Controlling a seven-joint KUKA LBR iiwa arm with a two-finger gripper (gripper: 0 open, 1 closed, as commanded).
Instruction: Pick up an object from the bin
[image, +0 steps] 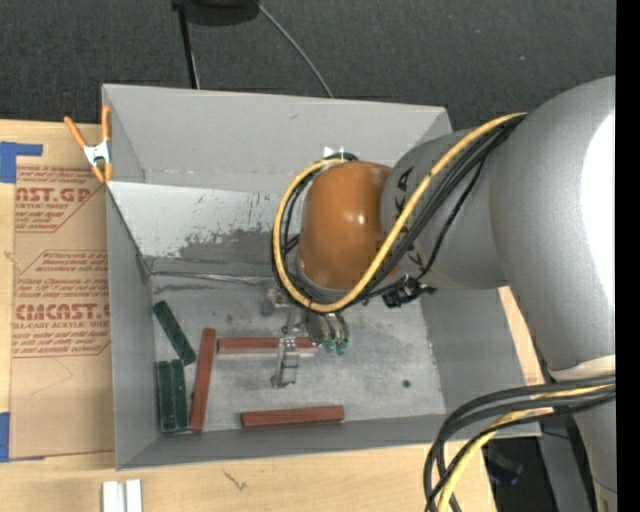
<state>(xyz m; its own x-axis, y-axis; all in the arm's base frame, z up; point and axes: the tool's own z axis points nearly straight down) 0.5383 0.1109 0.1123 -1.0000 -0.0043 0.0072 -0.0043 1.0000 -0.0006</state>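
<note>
1. Camera view: gripper (288, 360) is low in the middle of the bin (400, 395), under the arm's orange cover (340, 230). Open or closed: cannot tell.
2. The gripper sits right on the right end of a red-brown stick (245, 344) lying flat across the bin floor. Whether it is gripped is unclear.
3. That stick's left end meets the top of a second red-brown stick (203, 385), which runs up and down.
4. A third red-brown stick (292, 416) lies flat near the front wall, below the gripper and apart from it.
5. A dark green bar (173, 332) lies tilted at the left.
6. More dark green bars (170, 398) lie in the front left corner, just beside the upright stick.
</note>
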